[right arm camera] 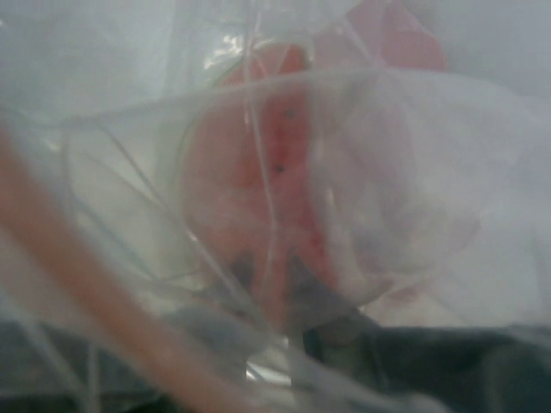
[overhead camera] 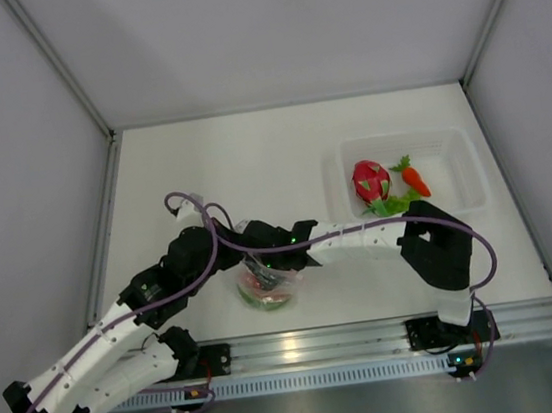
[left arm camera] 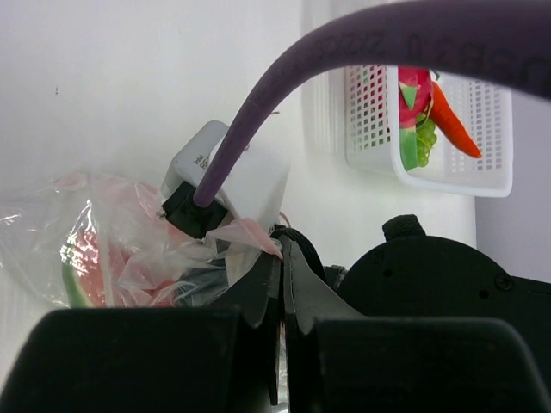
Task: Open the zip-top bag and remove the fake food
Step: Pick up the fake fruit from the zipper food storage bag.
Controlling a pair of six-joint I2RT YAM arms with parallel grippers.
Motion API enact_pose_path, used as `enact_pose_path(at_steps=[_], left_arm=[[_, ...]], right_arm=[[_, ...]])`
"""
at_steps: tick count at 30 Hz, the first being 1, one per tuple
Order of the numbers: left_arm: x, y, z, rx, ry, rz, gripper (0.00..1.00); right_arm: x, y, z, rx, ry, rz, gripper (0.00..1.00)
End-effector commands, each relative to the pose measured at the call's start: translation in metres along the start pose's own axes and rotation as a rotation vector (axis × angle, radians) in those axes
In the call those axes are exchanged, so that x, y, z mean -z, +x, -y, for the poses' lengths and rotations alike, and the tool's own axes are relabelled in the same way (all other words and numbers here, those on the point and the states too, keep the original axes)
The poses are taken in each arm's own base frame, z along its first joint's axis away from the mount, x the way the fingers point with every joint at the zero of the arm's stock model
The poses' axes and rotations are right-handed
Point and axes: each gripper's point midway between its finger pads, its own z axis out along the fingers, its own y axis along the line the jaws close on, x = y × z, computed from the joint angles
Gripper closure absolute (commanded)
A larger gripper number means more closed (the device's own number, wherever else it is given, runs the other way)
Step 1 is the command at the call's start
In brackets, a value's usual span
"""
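The zip-top bag (overhead camera: 268, 290) lies crumpled on the table in front of the arm bases, with a red-orange melon slice (overhead camera: 259, 288) of the fake food inside. My left gripper (overhead camera: 236, 258) is shut on the bag's rim by the pinkish zip strip (left arm camera: 251, 231). My right gripper (overhead camera: 264, 269) reaches into the bag's mouth. In the right wrist view, through blurry film, its dark fingers (right arm camera: 248, 274) sit on either side of the melon slice (right arm camera: 258, 172), pinching its lower edge. The dragon fruit (overhead camera: 371, 180), orange piece (overhead camera: 415, 181) and green leafy pieces (overhead camera: 389, 206) lie in the white basket.
The white perforated basket (overhead camera: 456, 194) stands at the right of the table, behind the right arm's elbow. A purple cable (left arm camera: 344, 43) arcs over the left wrist. Grey walls close the table on both sides and at the back.
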Motion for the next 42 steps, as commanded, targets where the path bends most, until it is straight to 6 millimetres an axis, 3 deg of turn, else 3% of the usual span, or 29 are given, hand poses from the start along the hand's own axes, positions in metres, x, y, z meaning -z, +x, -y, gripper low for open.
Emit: enact_pose_path(at_steps=[1, 4, 8, 13, 17, 19, 22, 25, 27, 30, 34, 38, 42], left_arm=[[0.008, -0.019, 0.043, 0.033, 0.134, 0.020, 1.00], [0.019, -0.020, 0.069, 0.047, 0.248, -0.012, 1.00], [0.030, -0.021, 0.082, 0.075, 0.312, -0.035, 1.00], [0.048, -0.028, 0.102, 0.071, 0.398, -0.047, 1.00], [0.064, -0.046, 0.125, 0.052, 0.468, -0.022, 1.00], [0.071, -0.057, 0.136, 0.044, 0.491, 0.000, 1.00], [0.065, -0.060, 0.144, 0.021, 0.484, -0.002, 1.00], [0.043, -0.051, 0.141, -0.004, 0.432, -0.033, 1.00], [0.015, -0.037, 0.118, -0.022, 0.330, -0.044, 1.00], [-0.014, -0.012, 0.080, -0.028, 0.201, -0.068, 1.00], [-0.029, 0.007, 0.044, -0.026, 0.097, -0.079, 1.00], [-0.029, 0.015, 0.032, -0.026, 0.080, -0.087, 1.00], [-0.027, 0.016, 0.032, -0.034, 0.091, -0.094, 1.00]], right_arm=[[0.003, -0.007, 0.012, 0.035, 0.142, 0.037, 0.79], [0.010, -0.002, 0.044, 0.001, 0.253, 0.026, 0.80], [0.025, 0.005, 0.090, -0.045, 0.394, 0.015, 0.80], [0.068, 0.017, 0.156, -0.121, 0.628, 0.001, 0.81], [0.102, 0.021, 0.181, -0.150, 0.708, 0.008, 0.81], [0.117, 0.024, 0.185, -0.154, 0.715, 0.003, 0.81], [0.137, 0.024, 0.183, -0.166, 0.713, 0.043, 0.80], [0.160, 0.027, 0.188, -0.182, 0.768, 0.078, 0.80], [0.179, 0.035, 0.198, -0.192, 0.857, 0.067, 0.81], [0.192, 0.040, 0.204, -0.189, 0.925, 0.067, 0.81], [0.186, 0.040, 0.200, -0.165, 0.920, 0.062, 0.81], [0.146, 0.038, 0.175, -0.126, 0.734, 0.028, 0.78], [0.119, 0.039, 0.163, -0.108, 0.662, -0.005, 0.76]])
